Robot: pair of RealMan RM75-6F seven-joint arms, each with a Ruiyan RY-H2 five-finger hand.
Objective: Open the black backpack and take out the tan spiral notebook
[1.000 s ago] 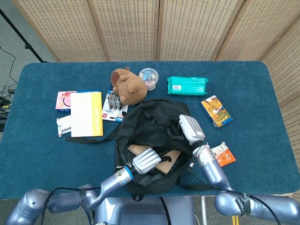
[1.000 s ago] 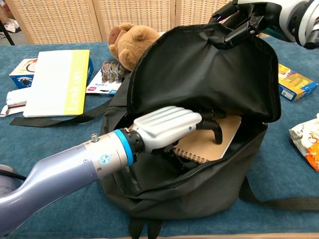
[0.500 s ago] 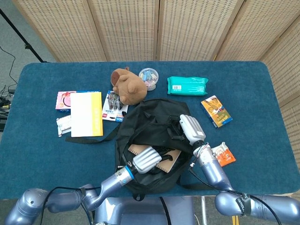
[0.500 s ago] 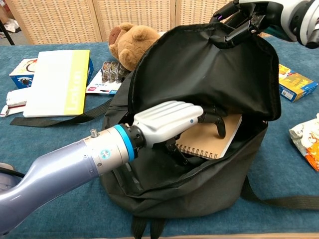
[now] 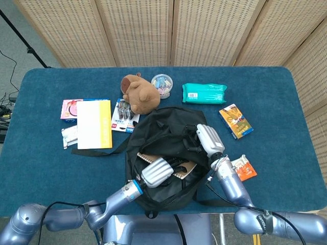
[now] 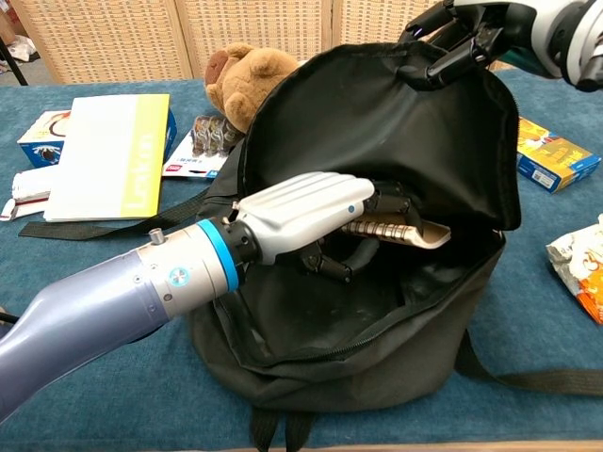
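Since the earlier frames the tan spiral notebook (image 6: 400,232) had tipped up off the bag's floor, its spiral edge now raised and facing the chest camera, lifted by the left hand (image 6: 301,215).

Black backpack (image 6: 377,122) lay on the blue table (image 5: 286,102), mouth wide open toward the robot, upper flap held up.

Left hand sat inside the backpack's opening, fingers wrapped over and under the notebook, grasping it. Notebook was held between the hand's fingers and thumb, within the backpack, clear of the bottom lining.

Right hand (image 6: 471,33) was at the backpack's top edge, fingers clenched on the flap fabric, holding it raised.

Left of the backpack: white-and-yellow booklet (image 5: 94,124), brown teddy bear (image 5: 139,93) touching the backpack's far-left edge. Behind the backpack: teal wipes pack (image 5: 204,93). Right of the backpack: orange box (image 5: 236,121), snack packet (image 5: 243,169).
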